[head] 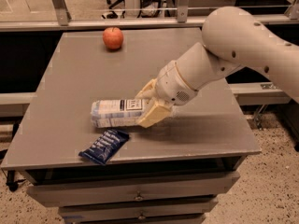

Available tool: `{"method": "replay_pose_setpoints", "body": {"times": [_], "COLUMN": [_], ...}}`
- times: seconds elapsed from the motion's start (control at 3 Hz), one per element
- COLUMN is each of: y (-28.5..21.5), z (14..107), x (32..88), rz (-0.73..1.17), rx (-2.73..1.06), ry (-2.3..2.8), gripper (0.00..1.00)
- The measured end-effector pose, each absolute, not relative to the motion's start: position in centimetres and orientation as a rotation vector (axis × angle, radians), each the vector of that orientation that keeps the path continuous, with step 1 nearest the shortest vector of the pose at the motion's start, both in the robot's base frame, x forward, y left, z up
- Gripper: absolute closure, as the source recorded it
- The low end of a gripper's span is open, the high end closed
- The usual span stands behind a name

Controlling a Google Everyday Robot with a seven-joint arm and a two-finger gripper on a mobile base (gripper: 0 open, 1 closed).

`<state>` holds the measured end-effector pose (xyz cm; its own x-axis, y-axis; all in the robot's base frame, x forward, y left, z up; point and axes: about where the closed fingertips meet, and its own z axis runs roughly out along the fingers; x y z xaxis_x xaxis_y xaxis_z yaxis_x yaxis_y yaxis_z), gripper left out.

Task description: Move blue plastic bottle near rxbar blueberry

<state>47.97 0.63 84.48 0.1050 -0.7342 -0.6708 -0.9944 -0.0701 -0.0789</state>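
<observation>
The blue plastic bottle lies on its side, held just above or on the grey table near its front. My gripper is opening at the bottle's right end, with one cream finger in front of it and one behind. The rxbar blueberry, a dark blue wrapper with white lettering, lies flat just below the bottle, close to the table's front edge. No visible gap separates bottle and bar.
A red apple sits near the table's back edge. My white arm reaches in from the right. Drawers are under the tabletop. A metal rail runs behind the table.
</observation>
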Motion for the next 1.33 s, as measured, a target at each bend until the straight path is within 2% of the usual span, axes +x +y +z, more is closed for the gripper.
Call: {"method": "replay_pose_setpoints", "body": {"times": [1.0,1.33], "y": [2.16,1.99], "z": [84.08,84.05], "x": [47.57,47.53], "rz": [0.618,0.612], "rx": [-1.878,-1.876], "ry": [1.662,1.669], "gripper": [0.13,0.0]}}
